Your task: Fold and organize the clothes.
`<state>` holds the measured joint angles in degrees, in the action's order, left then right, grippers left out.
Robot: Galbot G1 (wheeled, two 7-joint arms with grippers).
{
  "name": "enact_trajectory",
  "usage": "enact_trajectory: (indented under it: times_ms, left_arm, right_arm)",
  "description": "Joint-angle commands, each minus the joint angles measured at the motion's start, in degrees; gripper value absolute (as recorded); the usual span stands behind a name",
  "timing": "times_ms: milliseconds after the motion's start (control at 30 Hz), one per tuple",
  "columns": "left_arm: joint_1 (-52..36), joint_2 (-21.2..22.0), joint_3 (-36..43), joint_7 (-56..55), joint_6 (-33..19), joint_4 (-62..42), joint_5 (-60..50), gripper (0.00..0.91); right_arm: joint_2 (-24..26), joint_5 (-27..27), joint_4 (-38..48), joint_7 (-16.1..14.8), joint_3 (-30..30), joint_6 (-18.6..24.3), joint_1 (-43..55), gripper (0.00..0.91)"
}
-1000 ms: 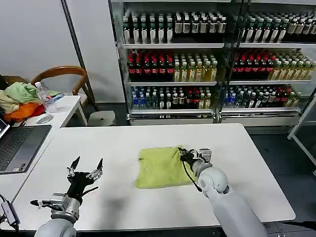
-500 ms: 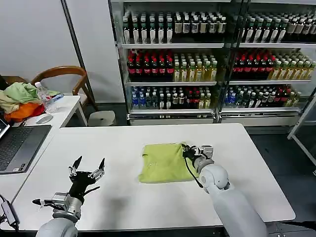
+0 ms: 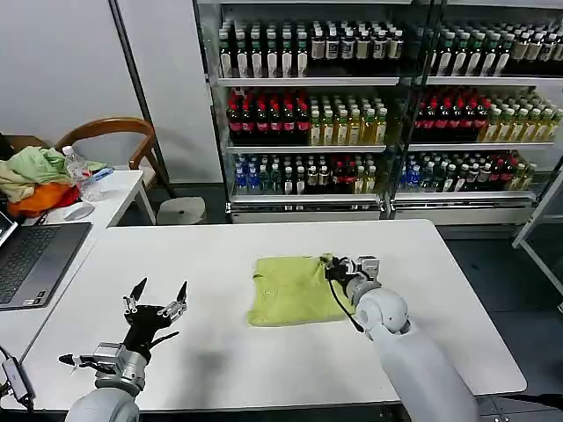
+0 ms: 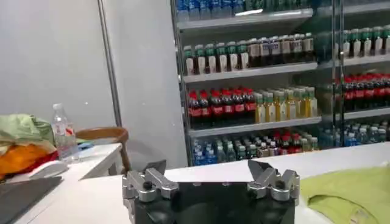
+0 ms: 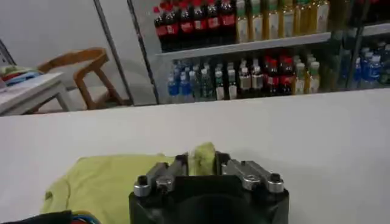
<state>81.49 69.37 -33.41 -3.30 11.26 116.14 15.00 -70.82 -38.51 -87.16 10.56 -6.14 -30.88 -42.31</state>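
The clothes are one lime yellow-green shirt (image 3: 295,290), folded into a rough square at the middle of the white table (image 3: 220,255). My right gripper (image 3: 332,268) is at the shirt's far right corner, shut on a pinch of its fabric. In the right wrist view that green fabric (image 5: 203,158) stands up between the fingers of the right gripper (image 5: 201,163), and the rest of the shirt (image 5: 103,182) spreads beside it. My left gripper (image 3: 158,294) hovers open over the table's near left part, well away from the shirt. In the left wrist view the left gripper (image 4: 210,170) holds nothing, with the shirt (image 4: 347,189) off to one side.
A side table at the left carries a laptop (image 3: 31,259), a mouse (image 3: 77,211), a water bottle (image 3: 79,174) and a heap of pale green and orange garments (image 3: 35,180). A wooden chair (image 3: 119,132) stands behind it. Drink coolers (image 3: 352,105) line the back.
The right gripper has dragged the shirt slightly right and away across the table, holding its corner throughout. The left gripper has barely moved and stays open.
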Motion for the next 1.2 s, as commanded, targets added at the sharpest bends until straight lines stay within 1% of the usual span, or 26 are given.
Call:
enact_trajectory:
  times_ms: [33, 167, 267, 300, 333, 433, 467, 533, 567, 600, 633, 667, 700, 733, 800, 867, 1033, 1133, 1200]
  left_arm:
    - [0.0, -0.1, 0.0, 0.0, 0.0, 0.1, 0.0, 0.907]
    - [0.0, 0.0, 0.0, 0.0, 0.0, 0.1, -0.1, 0.907]
    - [0.1, 0.0, 0.1, 0.0, 0.0, 0.2, -0.2, 0.907]
    - [0.0, 0.0, 0.2, 0.0, 0.0, 0.1, -0.2, 0.907]
    - [0.1, 0.0, 0.2, 0.0, 0.0, 0.1, -0.2, 0.907]
    - [-0.1, -0.2, 0.3, 0.1, -0.2, 0.1, -0.2, 0.907]
    - [-0.2, -0.2, 0.4, 0.1, -0.4, 0.1, -0.2, 0.907]
    - [-0.3, -0.4, 0.6, 0.1, -0.5, 0.0, -0.4, 0.907]
    - [-0.5, -0.7, 0.9, 0.2, -0.7, -0.2, -0.6, 0.907]
    - [-0.7, -0.9, 1.0, 0.2, -0.8, -0.4, -0.7, 0.907]
    - [-1.1, -1.2, 1.2, 0.3, -0.9, -0.8, -0.9, 0.907]
    - [-1.6, -1.5, 1.4, 0.5, -1.0, -1.2, -1.0, 0.907]
    - [-1.9, -1.6, 1.5, 0.5, -1.1, -1.4, -1.0, 0.907]
    - [-2.5, -1.7, 1.7, 0.6, -1.2, -1.6, -0.9, 0.907]
    - [-3.3, -2.1, 1.9, 1.1, -1.8, -2.0, -0.9, 0.907]
    - [-3.9, -2.4, 2.0, 1.4, -2.4, -2.6, -0.9, 0.907]
    - [-5.3, -2.8, 2.1, 2.1, -4.4, -4.5, -0.9, 0.907]
    - [-6.0, -3.1, 2.5, 2.3, -5.5, -5.0, -1.2, 0.907]
    - [-6.7, -3.6, 2.4, 2.7, -5.8, -5.3, -1.4, 0.907]
  right_arm:
    - [1.3, 4.3, -1.9, -2.6, -1.6, 0.7, -0.5, 0.907]
    - [2.9, 6.0, -6.0, -3.9, -3.2, 1.0, -1.8, 0.907]
    - [4.3, 9.1, -9.1, -4.4, -5.0, 1.9, -3.2, 0.907]
    - [5.0, 10.8, -9.9, -4.5, -5.7, 3.6, -3.8, 0.907]
    - [5.5, 11.1, -10.5, -4.4, -6.1, 5.6, -4.5, 0.907]
    - [6.2, 12.6, -12.2, -4.7, -8.0, 7.7, -5.9, 0.907]
    - [6.3, 14.7, -12.5, -4.8, -8.9, 8.1, -6.4, 0.907]
    - [6.5, 18.4, -12.6, -5.5, -10.3, 11.1, -7.2, 0.907]
    - [6.7, 18.4, -12.8, -6.1, -10.9, 12.6, -7.6, 0.907]
    - [6.9, 18.2, -13.0, -6.4, -11.2, 12.9, -7.7, 0.907]
    - [7.0, 18.2, -12.9, -7.0, -11.7, 14.0, -7.8, 0.907]
    - [7.1, 19.5, -12.7, -7.2, -12.2, 14.9, -8.0, 0.907]
    - [7.1, 19.7, -12.7, -7.2, -12.4, 14.8, -8.0, 0.907]
    - [7.3, 21.2, -12.6, -7.1, -12.8, 15.0, -8.2, 0.907]
    - [7.3, 20.8, -12.1, -6.7, -13.9, 17.1, -8.8, 0.907]
    - [7.2, 21.4, -11.6, -6.3, -14.8, 18.1, -9.2, 0.907]
    - [7.4, 22.4, -11.7, -6.0, -17.8, 18.5, -10.8, 0.907]
    - [7.8, 23.3, -11.7, -6.7, -18.8, 19.1, -11.5, 0.907]
    - [8.2, 24.3, -11.3, -7.5, -19.3, 20.3, -12.2, 0.907]
